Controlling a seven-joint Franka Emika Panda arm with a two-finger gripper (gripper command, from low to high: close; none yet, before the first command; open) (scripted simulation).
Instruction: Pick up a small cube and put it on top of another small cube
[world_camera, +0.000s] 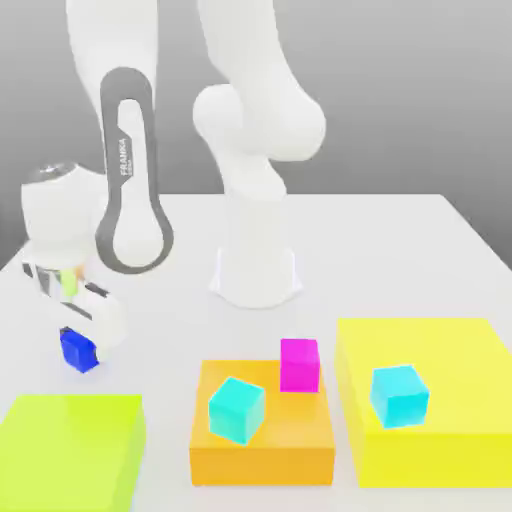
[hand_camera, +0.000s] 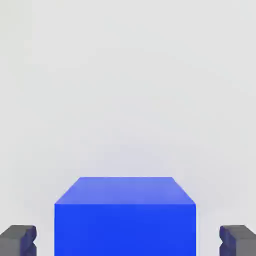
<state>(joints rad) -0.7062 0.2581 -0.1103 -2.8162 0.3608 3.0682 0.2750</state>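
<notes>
The small deep-blue cube (world_camera: 73, 352) rests on the white table at the exterior view's left. My gripper (world_camera: 80, 340) is lowered over it, with a finger on each side. In the hand view the blue cube (hand_camera: 125, 215) sits between the two dark fingertips (hand_camera: 18, 240). A narrow gap shows on both sides, so the jaws are open around the cube without touching it. A cyan cube (world_camera: 236, 410) lies on an orange block, and another cyan cube (world_camera: 399, 394) lies on a yellow block.
The orange block (world_camera: 290, 430) in the front middle also carries a magenta block (world_camera: 299, 364). The large yellow block (world_camera: 460, 380) stands at the exterior view's right and a lime block (world_camera: 70, 445) at the front left. The arm's base (world_camera: 255, 270) stands behind them.
</notes>
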